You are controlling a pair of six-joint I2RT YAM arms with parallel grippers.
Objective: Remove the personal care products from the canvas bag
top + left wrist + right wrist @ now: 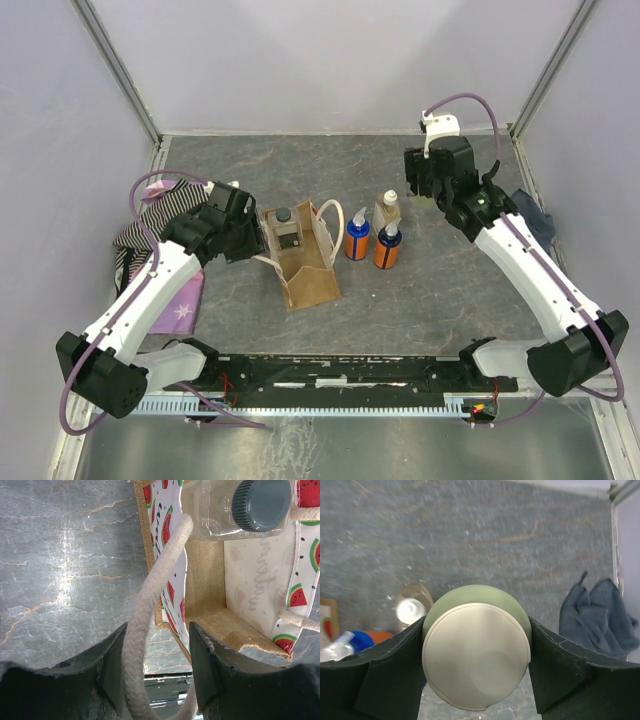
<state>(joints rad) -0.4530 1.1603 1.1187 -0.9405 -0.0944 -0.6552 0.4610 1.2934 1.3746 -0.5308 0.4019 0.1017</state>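
Your overhead hides both grips; wrist views show the right gripper (476, 672) pinching the cream bottle (476, 652), the left gripper (155, 667) spread around the bag (210, 580) handle (147, 610).

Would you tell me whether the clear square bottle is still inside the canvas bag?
Yes: the clear square bottle stands inside the canvas bag.

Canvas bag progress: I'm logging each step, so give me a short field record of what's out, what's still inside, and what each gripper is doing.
bag: canvas bag on the table, open
still inside: clear square bottle, dark cap
already out: two orange-and-blue bottles, amber bottle, standing right of bag
left gripper: fingers either side of the cream handle
right gripper: shut on cream bottle, above table
nearby: blue-grey cloth
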